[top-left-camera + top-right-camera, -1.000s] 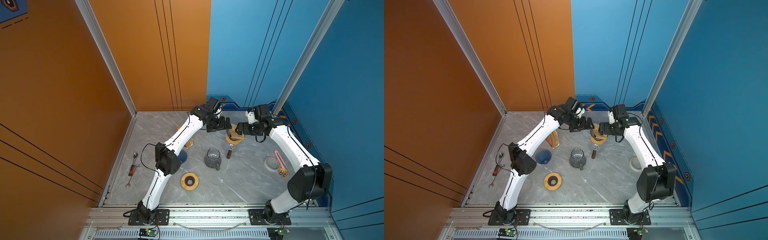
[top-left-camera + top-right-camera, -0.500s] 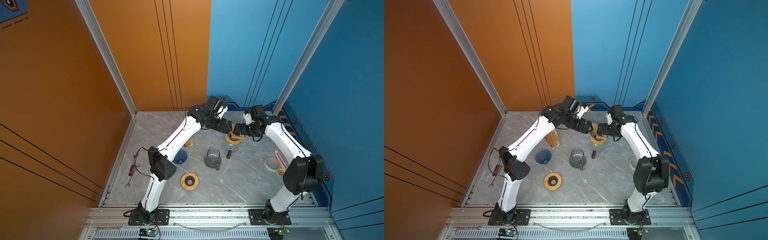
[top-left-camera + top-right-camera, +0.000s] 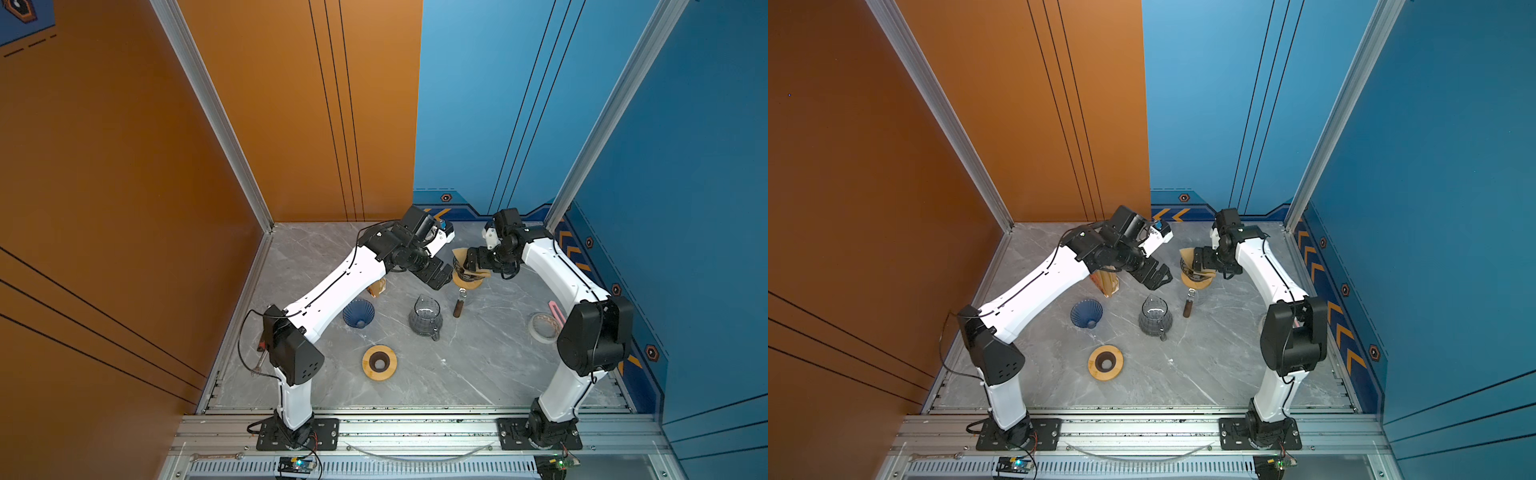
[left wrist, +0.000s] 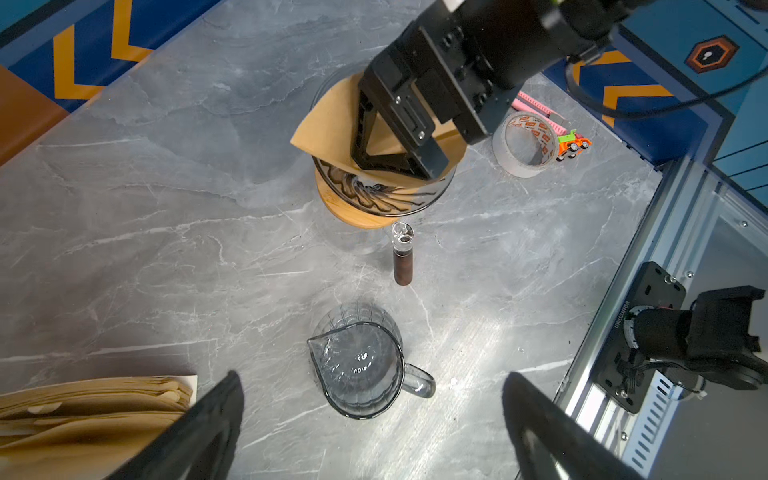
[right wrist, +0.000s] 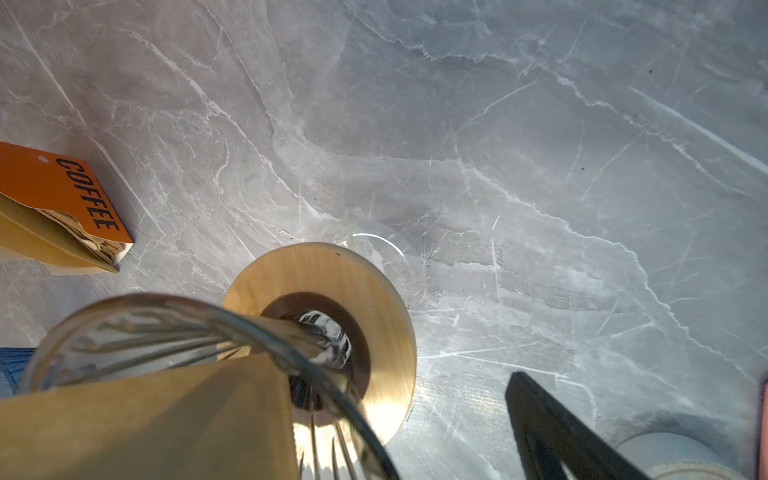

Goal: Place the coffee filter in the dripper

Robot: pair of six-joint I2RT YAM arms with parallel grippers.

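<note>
Spare filters (image 3: pixel 377 286) lie beside the left arm; a blue cone (image 3: pixel 358 312) and a jug (image 3: pixel 424 318) stand nearer the middle; the left gripper (image 3: pixel 439 277) hangs above the table (image 3: pixel 478 374), jaws spread and empty; just right of it the filter (image 3: pixel 460 253) sits in the glass dripper (image 4: pixel 374 195), one corner jutting over the rim; the right gripper (image 3: pixel 471 262) is over it, jaws wide apart, one finger (image 4: pixel 374 141) over the paper; tape (image 3: pixel 544 326) lies far right.

Brown filter (image 4: pixel 332 129) in glass dripper (image 4: pixel 374 195), right hand (image 4: pixel 419 158) over it; carafe (image 4: pixel 359 361) on table, lower than spread, empty fingers of left hand (image 4: pixel 372 378).
</note>
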